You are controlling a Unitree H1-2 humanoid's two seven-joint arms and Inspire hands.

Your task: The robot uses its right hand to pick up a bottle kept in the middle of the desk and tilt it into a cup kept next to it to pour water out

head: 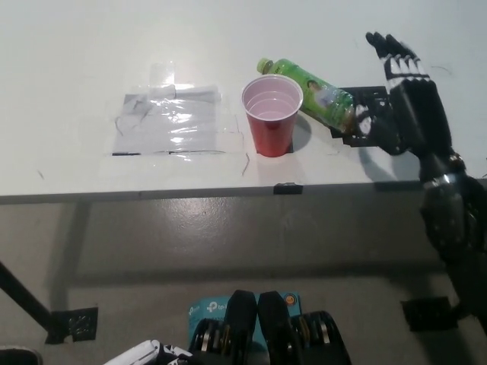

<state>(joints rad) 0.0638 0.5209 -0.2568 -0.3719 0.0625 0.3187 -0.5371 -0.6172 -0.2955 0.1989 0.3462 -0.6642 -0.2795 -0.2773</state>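
Note:
A green bottle [313, 89] with a green cap lies tipped over to the left behind the red cup [271, 115], its cap close to the cup's far rim. The cup stands upright near the middle of the white desk [76, 61]. My black right hand [403, 95] is at the bottle's bottom end, fingers stretched out and away from it, only the thumb side near its base. It is open. Whether the bottle rests on the desk or on the cup's rim I cannot tell. Part of my white left hand [144, 353] shows at the bottom edge, below the desk.
A patch of clear tape and plastic [171, 122] is stuck on the desk left of the cup. A black square mat [364, 94] lies under the bottle's base. The desk's front edge [228, 192] carries a small black clip [288, 188]; grey floor lies below.

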